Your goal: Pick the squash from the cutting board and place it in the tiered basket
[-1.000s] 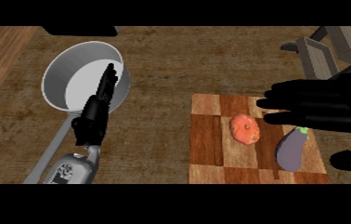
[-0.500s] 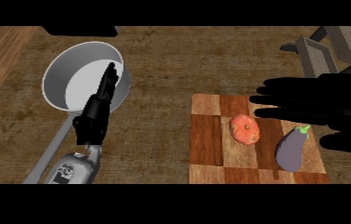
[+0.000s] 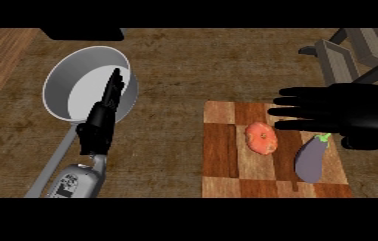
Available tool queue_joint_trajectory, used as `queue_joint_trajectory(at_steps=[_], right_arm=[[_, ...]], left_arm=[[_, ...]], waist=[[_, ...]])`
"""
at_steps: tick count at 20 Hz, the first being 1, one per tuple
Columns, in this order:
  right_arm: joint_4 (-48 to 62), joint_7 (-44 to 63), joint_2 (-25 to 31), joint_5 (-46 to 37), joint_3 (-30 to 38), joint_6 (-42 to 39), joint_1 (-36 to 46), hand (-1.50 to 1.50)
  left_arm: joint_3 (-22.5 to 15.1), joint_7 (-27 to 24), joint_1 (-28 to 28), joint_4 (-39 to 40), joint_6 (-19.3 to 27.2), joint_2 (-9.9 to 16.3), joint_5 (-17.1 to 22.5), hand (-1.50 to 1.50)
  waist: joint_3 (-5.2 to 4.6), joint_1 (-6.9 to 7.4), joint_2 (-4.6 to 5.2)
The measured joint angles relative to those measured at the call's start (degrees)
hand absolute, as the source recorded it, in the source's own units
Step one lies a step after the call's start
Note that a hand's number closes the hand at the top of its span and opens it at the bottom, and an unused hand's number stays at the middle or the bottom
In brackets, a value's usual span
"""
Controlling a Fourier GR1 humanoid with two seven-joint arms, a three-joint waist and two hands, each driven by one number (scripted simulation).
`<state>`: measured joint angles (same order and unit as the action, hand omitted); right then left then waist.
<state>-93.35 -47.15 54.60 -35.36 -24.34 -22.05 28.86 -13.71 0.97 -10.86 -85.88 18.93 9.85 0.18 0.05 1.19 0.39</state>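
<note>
Squash waiting on the board, right hand closing in

Squash (image 3: 261, 138) is sitting near the middle of the cutting board (image 3: 220, 155), a squat orange-pink lump with a mottled skin, lying flat and untouched. Just right of it, the purple eggplant (image 3: 311, 158) is lying at a slant, green stem pointing to the far side.

Right hand (image 3: 336, 111) is sliding leftward over the far right part of the board. A second ago it was sitting slightly further right; the eggplant was already showing almost whole, and the fingertips are reaching past it, hovering just far-right of the squash. Fingers are spread and straight, holding nothing. No contact with the squash yet, as far as this view is showing.

By my reading, that means the reach is well under way but the grasp is not: the hand is lining up on the right target. Lowering and curling round the squash is looking like the next call.

Left hand (image 3: 100, 120) is resting at the left, fingers straight, lying over the rim of the grey pan (image 3: 60, 80). Basket (image 3: 345, 55) is peeking in at the far right, well apart from the squash.
</note>
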Motion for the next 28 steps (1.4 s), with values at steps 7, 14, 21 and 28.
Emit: queue_joint_trajectory(at_steps=[7, 14, 21, 28], right_arm=[[10.64, -1.58, -5.53, -4.99, -1.6, 2.59, 4.11, -1.5], [16.32, -2.51, -8.31, -7.97, -3.82, 2.93, 5.69, -1.5], [21.95, -4.9, -11.89, -9.8, -5.5, 5.2, 6.92, -1.5], [22.55, -5.75, -12.89, -10.79, -6.66, 5.74, 6.36, -1.5]], left_arm=[[1.73, 0.48, -0.4, -0.02, -1.48, 0.11, -0.39, 0.0], [2.53, 0.43, 0.93, -0.92, -2.26, -0.16, -0.91, 0.0], [2.93, 0.61, 1.11, -1.15, -2.73, -0.82, -1.82, 0.0], [2.77, 1.27, 0.75, -1.4, -2.37, -2.31, -3.2, 0.0]], waist=[[-0.05, -0.26, -0.17], [-0.06, -0.46, -0.28], [-0.05, -0.57, -0.27], [-0.06, -0.83, -0.35]])
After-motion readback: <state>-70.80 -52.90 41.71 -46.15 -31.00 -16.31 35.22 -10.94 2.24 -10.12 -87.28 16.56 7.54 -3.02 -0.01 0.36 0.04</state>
